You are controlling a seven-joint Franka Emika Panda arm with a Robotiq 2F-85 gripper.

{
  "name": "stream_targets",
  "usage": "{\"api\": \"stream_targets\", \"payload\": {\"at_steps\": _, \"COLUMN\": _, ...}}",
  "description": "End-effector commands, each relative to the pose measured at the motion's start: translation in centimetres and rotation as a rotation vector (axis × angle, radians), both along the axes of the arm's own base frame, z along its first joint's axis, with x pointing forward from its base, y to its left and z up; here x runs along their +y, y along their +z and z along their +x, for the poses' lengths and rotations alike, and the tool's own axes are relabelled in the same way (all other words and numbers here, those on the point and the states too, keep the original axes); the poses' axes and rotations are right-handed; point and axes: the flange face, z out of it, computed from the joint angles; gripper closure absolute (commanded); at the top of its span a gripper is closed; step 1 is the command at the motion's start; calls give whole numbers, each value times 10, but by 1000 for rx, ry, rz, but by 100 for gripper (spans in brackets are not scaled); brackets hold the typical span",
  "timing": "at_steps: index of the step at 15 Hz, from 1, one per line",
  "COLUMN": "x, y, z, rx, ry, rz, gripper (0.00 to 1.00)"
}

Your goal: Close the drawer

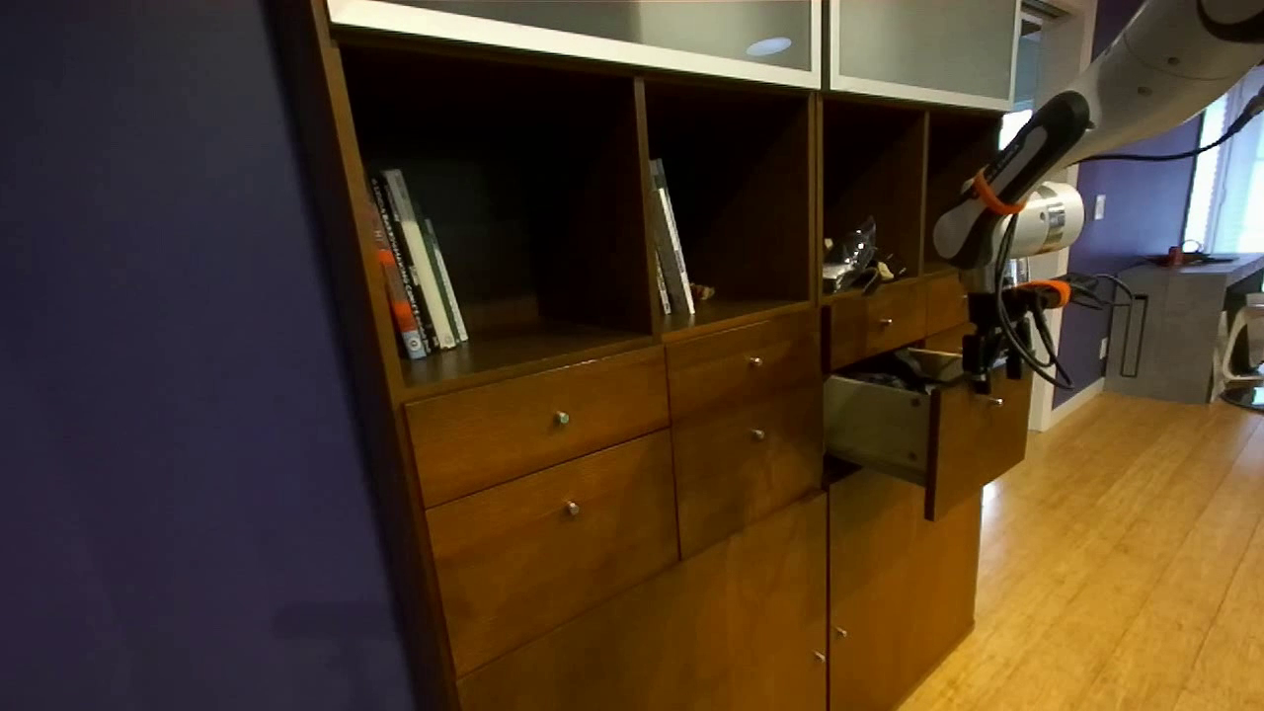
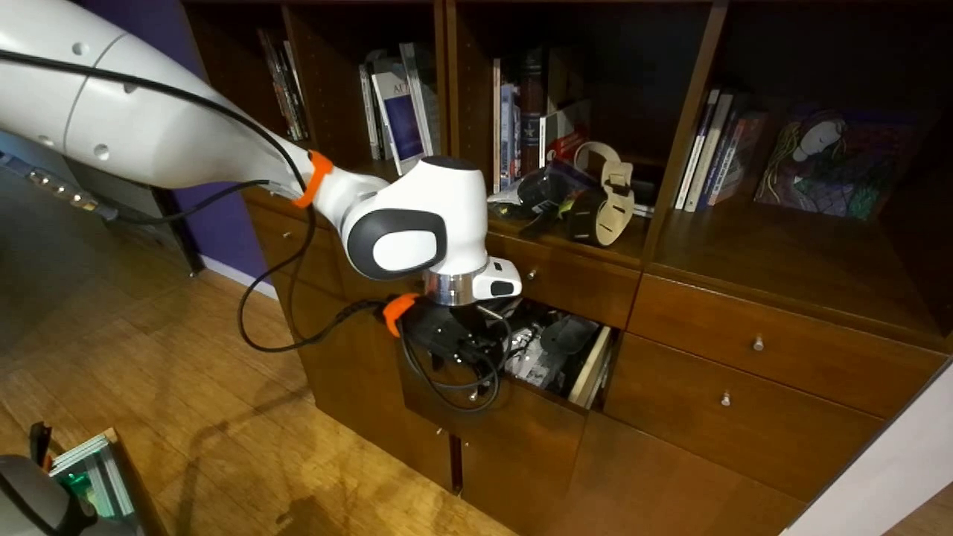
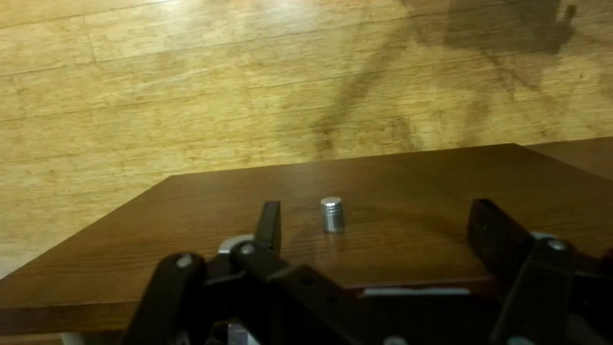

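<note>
Drawer (image 1: 973, 454), one: reddish-brown wood front; stood pulled out of the cabinet (image 1: 721, 632), directly below a closed upper drawer (image 2: 588, 286), its light-grey side exposed. Round metal knob (image 3: 332, 218) on the front.

Contents (image 2: 569, 335): dark and grey items, crowded, not separately identifiable.

Claw (image 3: 376, 223), one: fingers (image 3: 270, 225) were wide apart, directed down at the top of the drawer front, the knob showing between them in the wrist view. Contact with the front could not be told.

Arm (image 2: 439, 216), one: white with black parts, reached in before the cabinet; with the claw, it hid part of the drawer in an exterior view.

Cables (image 2: 272, 348), black: looped beside the arm; thinner loops hung from the claw across the drawer front. Orange bands (image 2: 314, 179): one round the arm, one by the claw.

Shelf bays (image 1: 588, 197), above the drawers: books (image 1: 425, 267) leaned in several; a cream strap (image 2: 616, 190) lay curled beside dark oddments in the bay over the drawer; a picture with a face (image 2: 826, 167) stood in the next bay.

Neighbouring drawers (image 2: 670, 402), wood-fronted, small-knobbed: sat flush with the cabinet. Frosted panels (image 1: 923, 49): over the bays. Floor (image 3: 191, 105): pale boards, lay below the drawer.
</note>
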Motion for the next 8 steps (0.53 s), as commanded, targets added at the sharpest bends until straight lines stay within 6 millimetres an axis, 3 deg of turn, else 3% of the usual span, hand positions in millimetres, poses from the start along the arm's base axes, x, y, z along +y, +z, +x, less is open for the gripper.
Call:
{"api": "stream_targets", "payload": {"at_steps": 1, "x": 4, "y": -6, "z": 20, "rx": -91, "ry": 52, "rz": 44, "gripper": 0}}
{"api": "stream_targets", "payload": {"at_steps": 8, "x": 19, "y": -16, "z": 55, "rx": -308, "ry": 100, "rz": 42, "gripper": 0}}
